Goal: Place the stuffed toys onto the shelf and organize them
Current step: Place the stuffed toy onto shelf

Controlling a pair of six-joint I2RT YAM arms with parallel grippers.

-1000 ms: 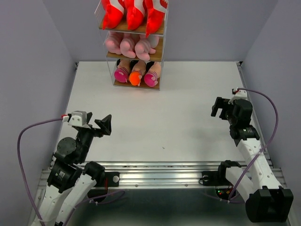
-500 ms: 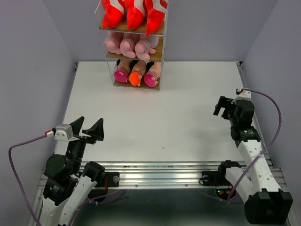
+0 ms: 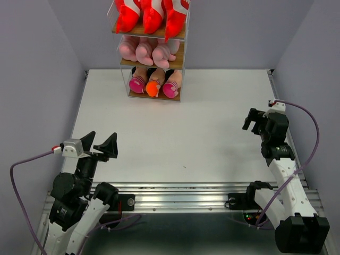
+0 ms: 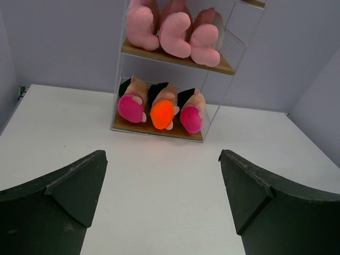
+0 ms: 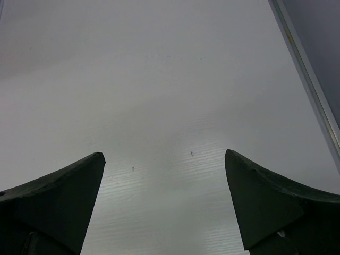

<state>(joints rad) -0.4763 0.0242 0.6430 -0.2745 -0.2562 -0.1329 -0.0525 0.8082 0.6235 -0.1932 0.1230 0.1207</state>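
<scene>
- Tall three-tier shelf of light wood boards in a see-through frame (image 3: 179, 58) stands at the far table edge and holds all nine toys: red toothy plush sharks (image 3: 151, 16) on top, pink plush animals (image 3: 144, 52) in the middle, dark-haired dolls in pink/orange (image 3: 154, 85) at the bottom.
- Left gripper (image 3: 100, 142) and right gripper (image 5: 163, 154): jaws wide apart, nothing held, both well apart from the shelf.
- Risk: the rightmost shark overhangs the top board's front edge, so a bump to the light rack would likely drop it.
- Around: white tabletop (image 3: 186, 122), grey walls (image 3: 32, 79). Nothing seen blocking the way to the shelf.
</scene>
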